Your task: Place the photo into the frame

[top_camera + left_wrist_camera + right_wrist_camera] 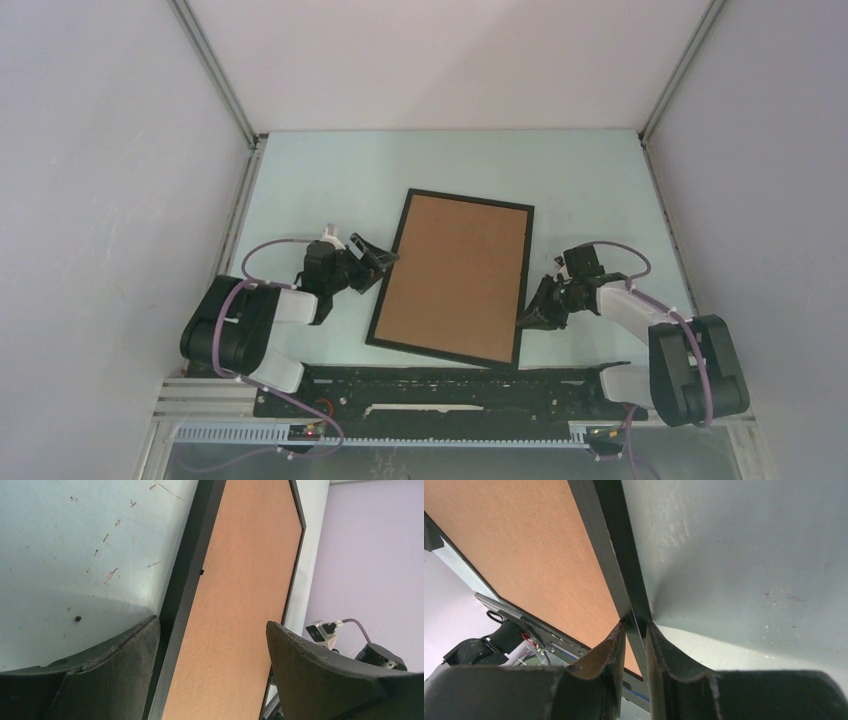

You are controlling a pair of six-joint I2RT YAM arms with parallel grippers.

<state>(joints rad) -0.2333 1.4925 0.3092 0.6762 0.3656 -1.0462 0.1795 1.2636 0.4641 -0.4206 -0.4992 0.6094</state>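
Right fingers pinch one edge of the thin black rectangular picture frame; left fingers gape wide astride its opposite edge.

Black frame; plain brown board (uniform, matte); pale blue-green table, dark scuff flecks.

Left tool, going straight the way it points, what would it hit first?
Probably the edge of the thin black rectangular picture frame, straight ahead between the fingers of the open left tool, with the brown cardboard board just past it; depth is unclear.
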